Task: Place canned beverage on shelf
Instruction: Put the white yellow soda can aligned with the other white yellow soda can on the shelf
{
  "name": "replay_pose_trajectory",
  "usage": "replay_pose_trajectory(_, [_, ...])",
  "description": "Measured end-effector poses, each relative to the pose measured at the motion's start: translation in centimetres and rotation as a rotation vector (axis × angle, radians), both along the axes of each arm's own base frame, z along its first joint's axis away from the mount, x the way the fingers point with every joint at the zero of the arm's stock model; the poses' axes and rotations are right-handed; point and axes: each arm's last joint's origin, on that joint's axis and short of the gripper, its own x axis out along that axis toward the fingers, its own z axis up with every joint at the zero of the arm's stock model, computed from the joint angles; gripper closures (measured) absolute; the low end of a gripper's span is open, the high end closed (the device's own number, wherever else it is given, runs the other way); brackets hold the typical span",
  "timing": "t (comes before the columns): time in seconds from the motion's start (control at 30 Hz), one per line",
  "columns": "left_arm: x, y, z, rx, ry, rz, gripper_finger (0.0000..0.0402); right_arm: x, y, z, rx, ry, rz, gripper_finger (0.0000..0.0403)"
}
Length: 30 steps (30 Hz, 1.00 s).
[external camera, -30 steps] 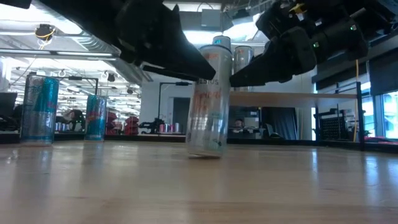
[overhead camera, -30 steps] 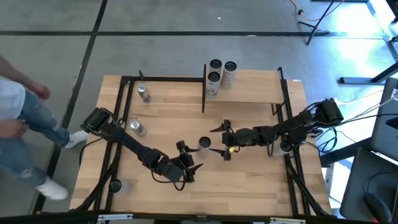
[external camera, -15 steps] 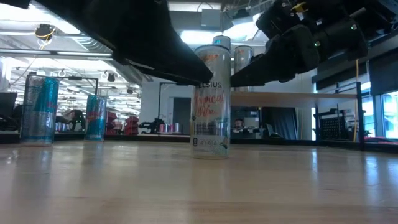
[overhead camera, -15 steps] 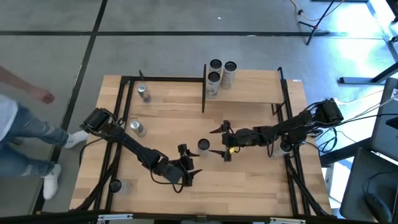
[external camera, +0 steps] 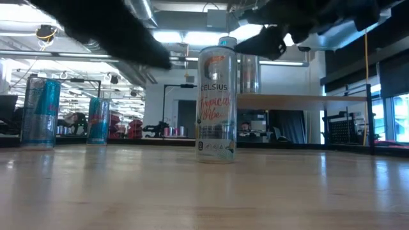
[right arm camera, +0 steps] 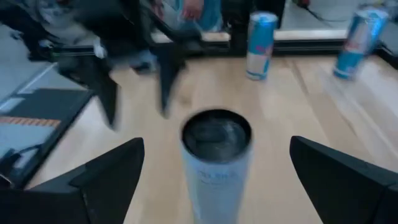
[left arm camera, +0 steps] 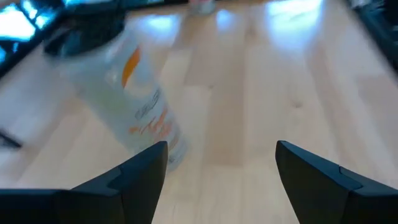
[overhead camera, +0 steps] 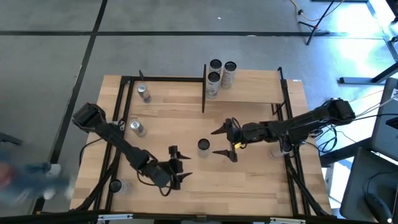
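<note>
A white slim can stands upright on its base on the tabletop; it also shows in the low view. My right gripper is open just to the can's right, fingers pointing at it; in the right wrist view the can stands between and beyond the fingers, apart from them. My left gripper is open and empty, to the can's left and nearer the front edge. The shelf, a small board with black posts, stands at the far right and carries three cans.
Two blue-and-silver cans stand on the table's left side; they also show in the low view. A black post marks the shelf's left end. A blurred person is on the floor at the left.
My left gripper has drawn away from the can toward the table's left and near edges, staying open. My right gripper has risen and pulled back a little toward the right edge. The can stands upright in place. The person has moved along the table's left side.
</note>
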Motion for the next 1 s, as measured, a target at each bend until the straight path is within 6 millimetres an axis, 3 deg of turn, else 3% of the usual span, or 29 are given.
replay_pose_trajectory(0.23, [0.4,1.0,-1.0,-0.041,0.03,0.025,0.0115,2.8,0.6,3.0,-0.068,0.107,0.022,0.0008])
replay_pose_trajectory(0.47, [0.1,0.7,-1.0,-0.04,0.038,0.011,0.0115,6.8,0.8,3.9,-0.125,0.339,-0.022,0.0008])
replay_pose_trajectory(0.7, [-0.4,-0.2,-1.0,-0.043,0.037,-0.019,0.0115,9.1,1.2,3.2,-0.1,0.483,-0.065,0.0008])
replay_pose_trajectory(1.0, [-0.4,-0.3,-1.0,-0.046,0.032,-0.023,0.0115,9.0,1.5,1.9,-0.106,0.54,-0.048,0.0009])
